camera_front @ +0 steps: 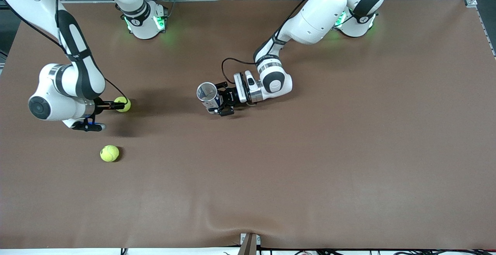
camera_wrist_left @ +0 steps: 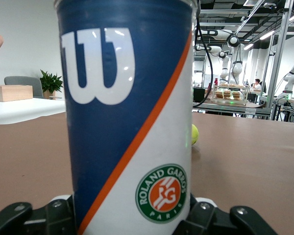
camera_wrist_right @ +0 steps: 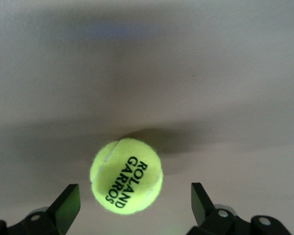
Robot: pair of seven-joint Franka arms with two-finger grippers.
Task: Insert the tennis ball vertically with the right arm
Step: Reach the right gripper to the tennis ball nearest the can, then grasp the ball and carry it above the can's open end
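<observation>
Two arms work over a wide brown table [camera_front: 310,169], and the largest thing in play is the tall blue-and-white can [camera_front: 208,95], standing upright with its mouth open to the ceiling near the middle of the table. The left gripper [camera_front: 221,100] is pinched onto the can's lower body, steadying it; in the left wrist view the can [camera_wrist_left: 127,112] fills the middle.

Next in size are two yellow-green tennis balls toward the right arm's end of the table. One tennis ball [camera_front: 123,104] sits under the right gripper [camera_front: 101,116], whose fingers [camera_wrist_right: 66,205] are spread wide to either side of it and apart from it. The spare ball [camera_front: 109,153] lies nearer the front camera, well apart from both grippers.

The risk lies in the pick and the drop. Judging from the right wrist view, the ball [camera_wrist_right: 126,175] sits off-centre between the fingers, closer to one, so a closing finger could nudge it and send it rolling. Later, a ball released off the can's axis could strike the rim and bounce away, or tip the can if the left grip is slack.
</observation>
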